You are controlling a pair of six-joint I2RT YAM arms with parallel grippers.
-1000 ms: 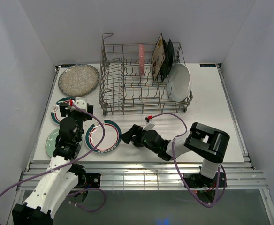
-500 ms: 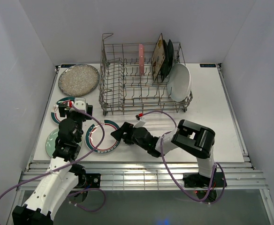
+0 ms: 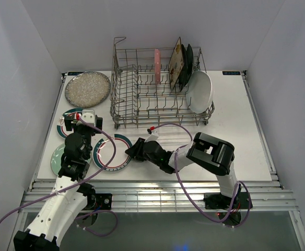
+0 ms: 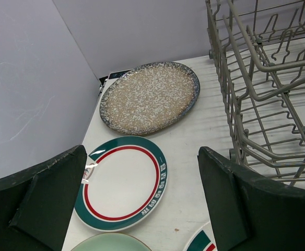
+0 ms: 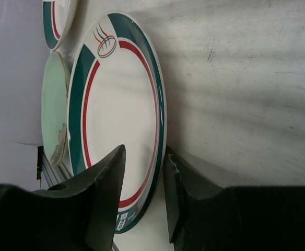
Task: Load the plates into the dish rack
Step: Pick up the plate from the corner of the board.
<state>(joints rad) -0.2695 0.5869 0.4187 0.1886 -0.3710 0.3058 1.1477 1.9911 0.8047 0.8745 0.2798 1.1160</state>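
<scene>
At lower centre, the right gripper (image 5: 144, 167) straddles the teal-rimmed plate's (image 5: 116, 104) edge, jaws narrowed; whether it pinches is unclear. The left gripper (image 4: 142, 151) is spread wide.

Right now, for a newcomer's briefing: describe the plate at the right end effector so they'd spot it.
Near the dish rack, just in front of its left corner, lies a teal-rimmed white plate. Unlike its twin further left, it has the right end effector astride its rim.

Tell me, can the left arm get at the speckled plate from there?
Probably yes. The left gripper hangs open just short of the speckled plate, with only a flat teal-rimmed plate lying below it and nothing standing between them. The dish rack stands off to one side.
</scene>
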